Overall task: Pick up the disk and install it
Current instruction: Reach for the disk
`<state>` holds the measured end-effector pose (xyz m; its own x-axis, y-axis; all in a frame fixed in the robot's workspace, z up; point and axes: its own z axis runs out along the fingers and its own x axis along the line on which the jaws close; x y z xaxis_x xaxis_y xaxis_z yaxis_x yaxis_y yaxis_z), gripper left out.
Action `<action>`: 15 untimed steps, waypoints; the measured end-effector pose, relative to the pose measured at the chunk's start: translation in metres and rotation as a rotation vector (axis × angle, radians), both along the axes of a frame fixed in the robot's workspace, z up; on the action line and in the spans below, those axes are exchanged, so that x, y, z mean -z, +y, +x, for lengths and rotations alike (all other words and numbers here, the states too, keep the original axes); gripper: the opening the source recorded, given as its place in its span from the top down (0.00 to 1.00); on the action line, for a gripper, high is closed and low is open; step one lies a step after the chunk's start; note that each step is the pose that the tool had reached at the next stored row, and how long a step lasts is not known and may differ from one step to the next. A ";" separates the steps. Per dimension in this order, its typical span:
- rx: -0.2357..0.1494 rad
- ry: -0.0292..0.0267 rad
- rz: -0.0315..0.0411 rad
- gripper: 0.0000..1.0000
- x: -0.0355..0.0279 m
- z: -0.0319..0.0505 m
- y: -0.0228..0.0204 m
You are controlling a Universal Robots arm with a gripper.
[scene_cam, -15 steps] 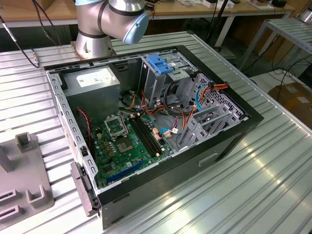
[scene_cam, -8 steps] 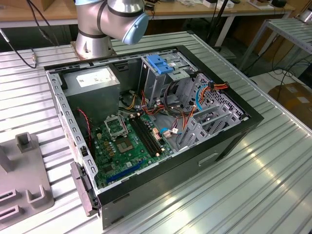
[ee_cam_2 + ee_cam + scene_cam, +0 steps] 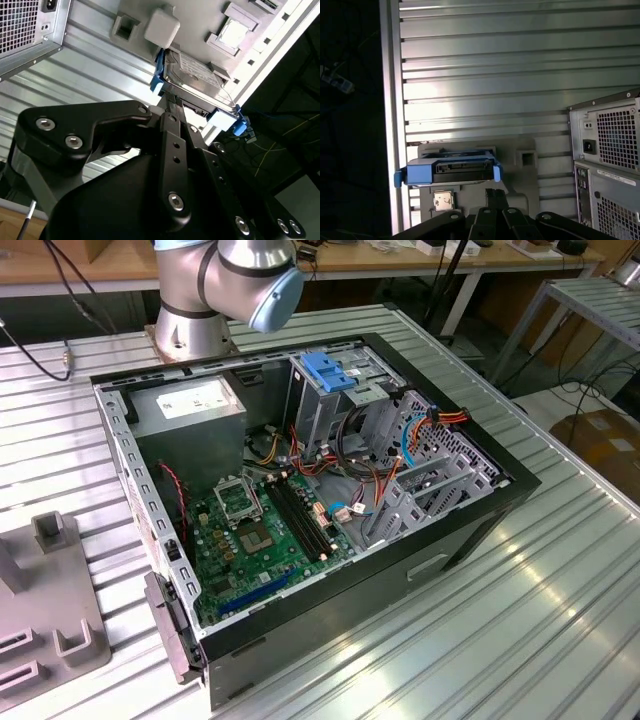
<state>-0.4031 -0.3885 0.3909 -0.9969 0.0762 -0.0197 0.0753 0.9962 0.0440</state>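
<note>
The disk (image 3: pixel 451 170) (image 3: pixel 196 76), grey metal in a bright blue carrier rail, rests on a grey fixture plate (image 3: pixel 520 145) (image 3: pixel 200 20) close to the table's edge. In both wrist views my gripper (image 3: pixel 495 193) (image 3: pixel 170 103) hangs above the disk, apart from it. Its black fingers are close together with nothing between them, and their tips line up with one end of the carrier. The open computer case (image 3: pixel 470 530) lies on its side in the exterior view, with a grey metal drive cage (image 3: pixel 425 490) at the exterior view's right.
The case's rear panel with the power-supply grille (image 3: pixel 615 135) (image 3: pixel 20 25) stands near the fixture. Another grey fixture part (image 3: pixel 50 610) lies at the exterior view's left. The arm's base (image 3: pixel 200 300) rises behind the case. Inside are a motherboard (image 3: pixel 260 530), cables and a blue bracket (image 3: pixel 328 370).
</note>
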 end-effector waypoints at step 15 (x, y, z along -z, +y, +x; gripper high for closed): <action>0.000 0.0002 0.0000 0.90 0.0004 -0.0624 0.0017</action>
